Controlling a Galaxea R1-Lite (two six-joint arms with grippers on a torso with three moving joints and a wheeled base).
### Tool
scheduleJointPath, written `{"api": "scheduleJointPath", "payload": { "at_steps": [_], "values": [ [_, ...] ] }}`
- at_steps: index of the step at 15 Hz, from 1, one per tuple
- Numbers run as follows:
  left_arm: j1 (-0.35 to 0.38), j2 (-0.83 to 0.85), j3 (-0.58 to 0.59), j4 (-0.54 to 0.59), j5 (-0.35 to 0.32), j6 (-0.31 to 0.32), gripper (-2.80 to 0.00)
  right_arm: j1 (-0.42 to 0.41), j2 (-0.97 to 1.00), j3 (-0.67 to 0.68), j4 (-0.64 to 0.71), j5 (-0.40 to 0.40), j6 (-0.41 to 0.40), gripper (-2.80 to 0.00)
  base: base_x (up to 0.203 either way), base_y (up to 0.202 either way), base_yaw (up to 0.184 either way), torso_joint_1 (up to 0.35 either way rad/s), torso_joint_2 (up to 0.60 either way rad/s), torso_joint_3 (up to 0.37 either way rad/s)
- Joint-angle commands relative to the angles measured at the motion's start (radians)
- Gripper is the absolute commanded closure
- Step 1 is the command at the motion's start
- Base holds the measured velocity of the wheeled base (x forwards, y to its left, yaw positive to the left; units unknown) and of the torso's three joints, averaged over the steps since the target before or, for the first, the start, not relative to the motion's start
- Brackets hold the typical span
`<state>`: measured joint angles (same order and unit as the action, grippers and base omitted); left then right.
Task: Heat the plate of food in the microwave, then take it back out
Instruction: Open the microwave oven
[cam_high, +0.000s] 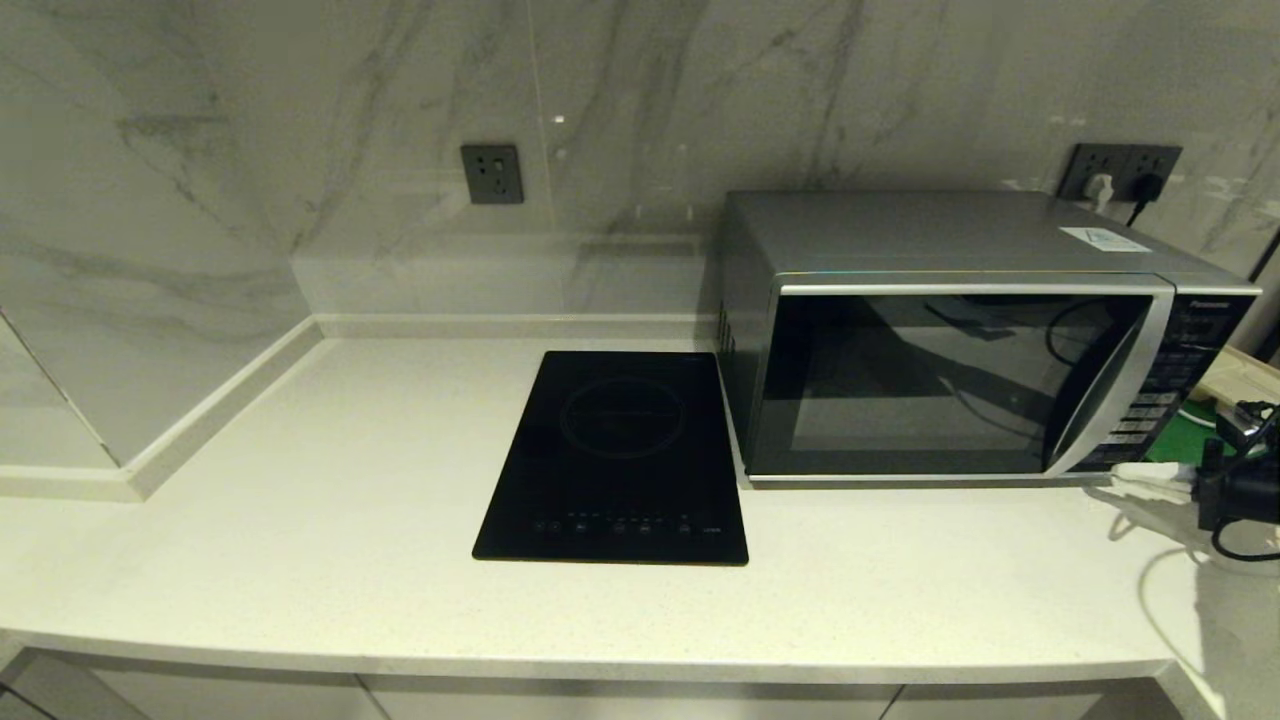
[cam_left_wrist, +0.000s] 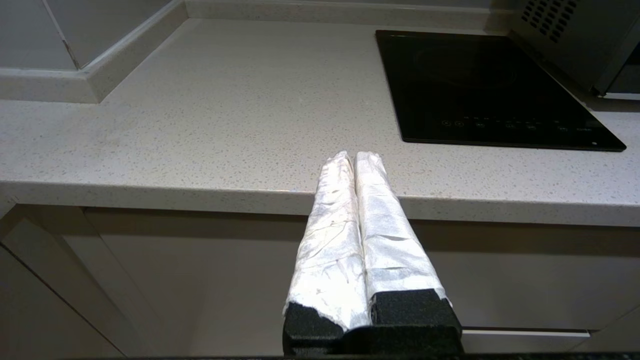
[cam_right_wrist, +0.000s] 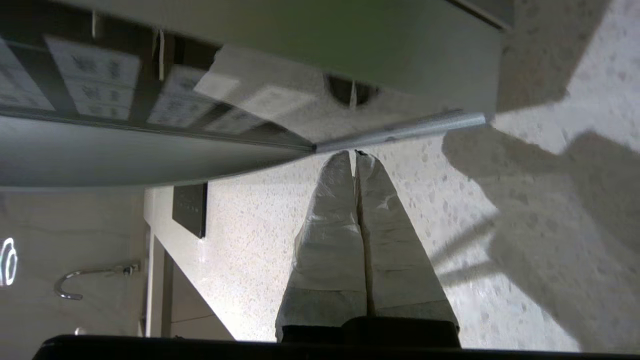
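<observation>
The silver-grey microwave (cam_high: 960, 370) stands on the right of the countertop with its dark glass door closed. The plate of food is out of view. My right gripper (cam_high: 1118, 478) is low over the counter at the microwave's lower right front corner, under the button panel. In the right wrist view its white-wrapped fingers (cam_right_wrist: 330, 225) are pressed together with nothing between them, and the tips of the gripper (cam_right_wrist: 355, 154) sit right by the microwave's bottom edge (cam_right_wrist: 400, 131). My left gripper (cam_left_wrist: 354, 156) is shut and empty, parked in front of the counter's front edge.
A flat black cooktop (cam_high: 615, 455) lies just left of the microwave. A green tray (cam_high: 1190, 440) shows partly behind the right arm. A wall socket (cam_high: 491, 173) and a plugged cable (cam_high: 1140, 190) are on the marble wall. Bare countertop (cam_high: 330, 450) spreads left.
</observation>
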<state>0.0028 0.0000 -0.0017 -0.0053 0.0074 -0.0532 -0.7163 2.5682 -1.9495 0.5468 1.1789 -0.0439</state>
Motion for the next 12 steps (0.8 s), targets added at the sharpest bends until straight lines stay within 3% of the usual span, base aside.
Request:
{"api": "scheduleJointPath", "payload": {
  "at_steps": [1,8,10,12],
  "values": [
    [0.0,0.0,0.0,-0.001,0.0,0.0,0.0,-0.025,-0.057,0.057,0.004,0.01,-0.009,0.0,0.0,0.0,0.0,0.0,0.0,0.0],
    [0.0,0.0,0.0,-0.001,0.0,0.0,0.0,-0.082,-0.456,0.357,0.065,-0.012,-0.167,0.0,0.0,0.0,0.0,0.0,0.0,0.0],
    [0.0,0.0,0.0,-0.001,0.0,0.0,0.0,-0.062,-0.62,0.416,0.097,-0.09,-0.184,0.0,0.0,0.0,0.0,0.0,0.0,0.0],
    [0.0,0.0,0.0,-0.001,0.0,0.0,0.0,0.009,-0.77,0.479,0.112,-0.252,-0.186,0.0,0.0,0.0,0.0,0.0,0.0,0.0]
  ]
}}
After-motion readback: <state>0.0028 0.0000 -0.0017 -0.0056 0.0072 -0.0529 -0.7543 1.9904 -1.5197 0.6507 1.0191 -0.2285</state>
